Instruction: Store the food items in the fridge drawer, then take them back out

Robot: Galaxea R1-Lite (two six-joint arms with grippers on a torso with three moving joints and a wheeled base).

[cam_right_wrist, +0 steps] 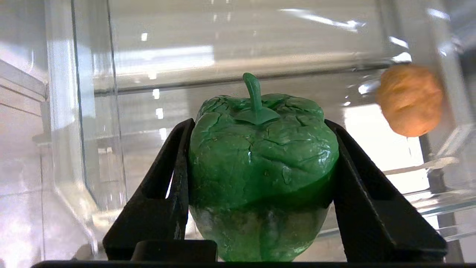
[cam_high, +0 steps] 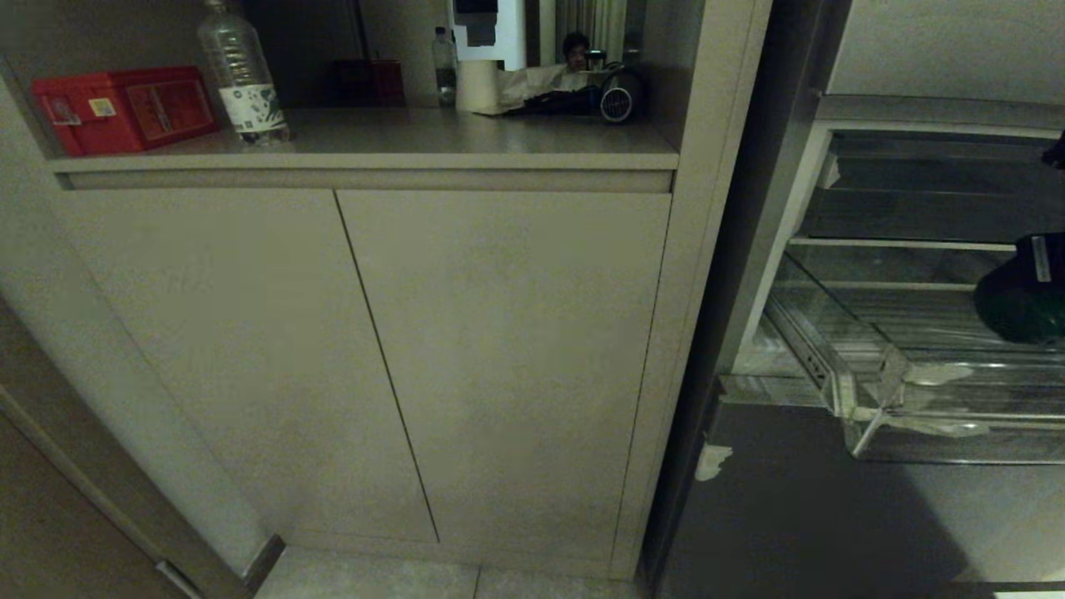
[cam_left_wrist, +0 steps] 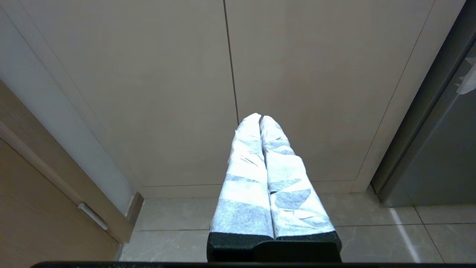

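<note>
My right gripper (cam_right_wrist: 259, 124) is shut on a green bell pepper (cam_right_wrist: 260, 167), one black finger pressed to each side, stem pointing away from the wrist. In the head view the pepper (cam_high: 1019, 314) hangs at the far right edge above the pulled-out fridge drawer (cam_high: 865, 399), a clear ribbed tray with whitish tape on its front corner. A small orange-brown ball (cam_right_wrist: 409, 99) shows beyond the pepper behind clear plastic; whether it rests in the drawer I cannot tell. My left gripper (cam_left_wrist: 260, 117) is shut on nothing, parked low before the cabinet doors.
Beige cabinet doors (cam_high: 499, 358) fill the left and middle. The counter above carries a red box (cam_high: 125, 108), a water bottle (cam_high: 241, 75) and dark clutter. A person (cam_high: 576, 50) shows at the back. A glass fridge shelf (cam_high: 899, 244) sits above the drawer, a grey door panel (cam_high: 815, 516) below.
</note>
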